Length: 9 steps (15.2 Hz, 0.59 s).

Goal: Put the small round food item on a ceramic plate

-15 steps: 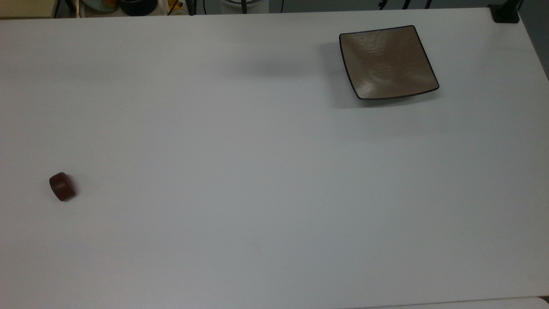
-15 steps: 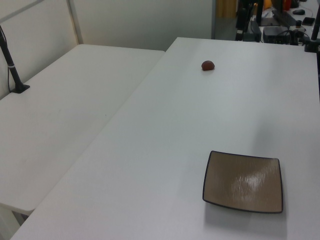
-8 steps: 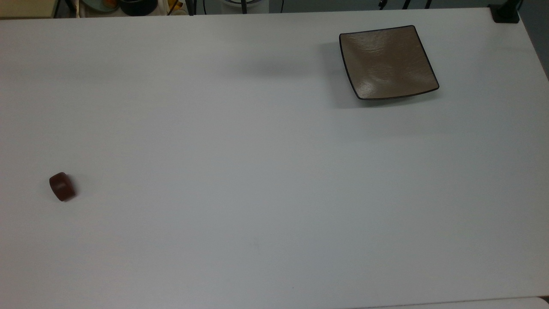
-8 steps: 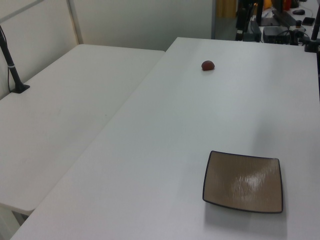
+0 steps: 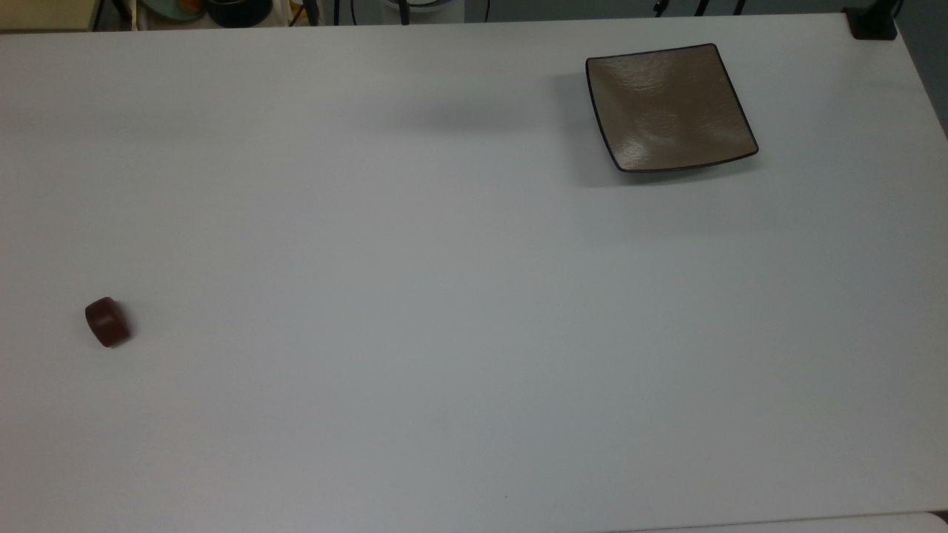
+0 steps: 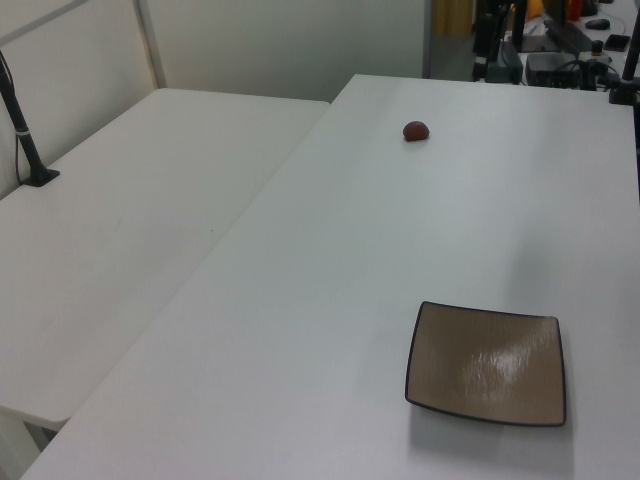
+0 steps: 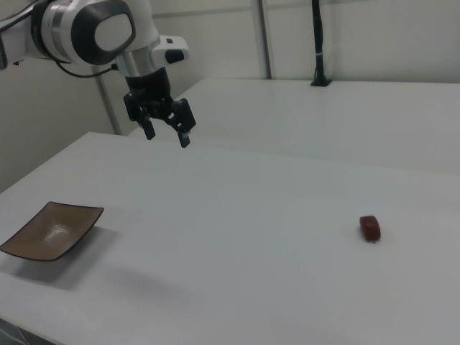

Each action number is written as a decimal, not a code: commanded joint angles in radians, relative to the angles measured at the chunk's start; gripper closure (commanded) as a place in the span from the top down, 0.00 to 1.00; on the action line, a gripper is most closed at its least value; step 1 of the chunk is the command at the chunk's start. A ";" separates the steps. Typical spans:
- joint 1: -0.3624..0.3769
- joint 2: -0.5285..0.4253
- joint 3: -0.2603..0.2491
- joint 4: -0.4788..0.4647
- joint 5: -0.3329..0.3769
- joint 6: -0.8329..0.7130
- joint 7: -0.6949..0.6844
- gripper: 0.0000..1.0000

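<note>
1. Right view: gripper (image 7: pixel 167 134) raised high above table (image 7: pixel 237 237), pointing down, toward the right view's left.
2. Jaws apart, holding nothing.
3. Food item (image 7: pixel 370 227) on table, well apart from plate (image 7: pixel 49 231).

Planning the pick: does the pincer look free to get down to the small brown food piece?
Probably yes. The open pincer hangs above the table, and the food piece lies alone on bare surface, far from the plate.

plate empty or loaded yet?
Empty. The ceramic plate has a bare glossy surface; the small round food item sits on the table, far away.
</note>
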 commanded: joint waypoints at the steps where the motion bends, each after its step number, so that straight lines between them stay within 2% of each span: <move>1: -0.017 0.008 0.003 0.004 0.018 0.012 -0.052 1.00; 5: -0.038 0.023 0.001 0.007 0.017 0.016 -0.056 1.00; 9: -0.106 0.076 0.001 0.041 0.009 0.023 -0.124 1.00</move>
